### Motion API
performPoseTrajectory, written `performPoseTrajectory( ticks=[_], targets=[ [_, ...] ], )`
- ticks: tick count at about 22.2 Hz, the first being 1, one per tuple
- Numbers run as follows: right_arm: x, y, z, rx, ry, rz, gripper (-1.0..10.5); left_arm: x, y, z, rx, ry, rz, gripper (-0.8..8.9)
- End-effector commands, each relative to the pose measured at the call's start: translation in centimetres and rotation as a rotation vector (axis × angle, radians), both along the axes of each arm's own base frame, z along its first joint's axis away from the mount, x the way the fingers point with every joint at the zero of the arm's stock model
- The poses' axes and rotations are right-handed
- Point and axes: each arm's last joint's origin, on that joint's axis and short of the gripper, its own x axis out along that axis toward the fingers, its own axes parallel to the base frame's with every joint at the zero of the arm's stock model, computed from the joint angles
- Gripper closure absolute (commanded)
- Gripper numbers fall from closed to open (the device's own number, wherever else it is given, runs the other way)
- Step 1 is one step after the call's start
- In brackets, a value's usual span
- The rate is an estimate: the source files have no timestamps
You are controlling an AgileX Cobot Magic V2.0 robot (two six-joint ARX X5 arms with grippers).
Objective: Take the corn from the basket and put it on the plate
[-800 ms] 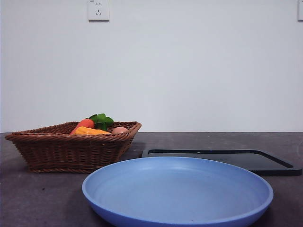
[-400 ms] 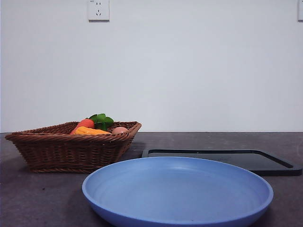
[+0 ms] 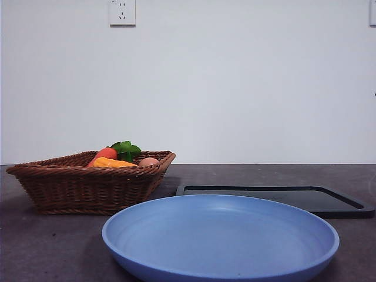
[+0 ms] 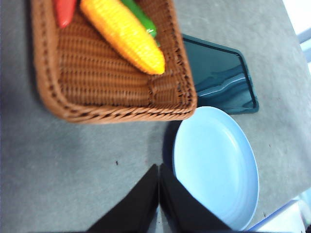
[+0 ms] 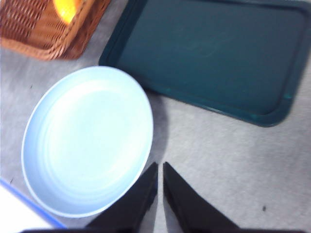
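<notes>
1. Both of my grippers hang above the table with nothing in them: my left gripper point(image 4: 159, 170) has its two black jaws pressed together at the tips, poised over bare table point(image 4: 87, 165) between the basket and the plate; my right gripper point(image 5: 159, 170) has its jaws nearly touching, only a thin slit between them, over the table just beside the plate's rim.
2. Farthest left in the front view stands the basket point(image 3: 88, 185), brown woven wicker with flaring sides and a braided rim.
3. Inside it lies the corn point(image 3: 114, 163), of which only a yellow-orange sliver peeks above the rim from the front. My left wrist view shows it better point(image 4: 124, 34): long, bumpy with kernels, orange at the thick end and fading to yellow toward the tapered tip, lying slantwise on the wicker floor.
4. A red-orange carrot point(image 3: 103, 155) with green leaves point(image 3: 126, 149) rests beside the corn, and a small tan egg point(image 3: 148, 161) sits just to the right, near the basket's wall.
5. Nearer the camera, right of the basket, sits the plate point(image 3: 220, 267), wide, shallow, matte light blue, empty.
6. Behind the plate to the right lies a flat black tray point(image 3: 276, 197).
</notes>
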Motion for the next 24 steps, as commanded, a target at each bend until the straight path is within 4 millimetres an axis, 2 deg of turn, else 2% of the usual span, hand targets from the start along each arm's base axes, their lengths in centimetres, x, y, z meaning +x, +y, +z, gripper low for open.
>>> performPoseTrajectory(
  ticks=[1, 3, 5, 6, 7, 13, 19, 24],
  targets=[
    [0.3, 0.1, 0.5, -0.007, -0.024, 0.02, 9.4, 0.2, -0.1, 0.4, 0.016, -0.031, -0.028, 8.01],
    [0.3, 0.1, 0.5, -0.006, -0.025, 0.02, 8.5, 0.2, -0.1, 0.4, 0.015, -0.031, -0.027, 7.17],
    [0.3, 0.1, 0.5, 0.002, -0.02, 0.01, 6.9, 0.2, -0.1, 0.4, 0.011, -0.027, -0.023, 5.2],
    [0.3, 0.2, 0.5, 0.004, -0.018, 0.008, 6.6, 0.2, -0.1, 0.4, 0.011, -0.026, -0.024, 4.44],
    [0.4, 0.2, 0.5, 0.004, -0.015, 0.008, 6.6, 0.2, -0.1, 0.4, 0.01, -0.026, -0.025, 4.17],
    [2.3, 1.3, -1.2, 0.019, 0.109, 0.054, 6.6, 0.2, -0.2, 0.5, -0.013, -0.029, -0.043, 4.22],
    [5.7, 3.9, -4.9, -0.013, 0.243, 0.126, 6.6, 0.2, -0.2, 0.5, -0.014, -0.028, -0.043, 4.22],
    [7.7, 5.6, -7.9, -0.028, 0.314, 0.151, 6.7, 0.2, -0.2, 0.5, -0.014, -0.029, -0.043, 4.22]
  ],
)
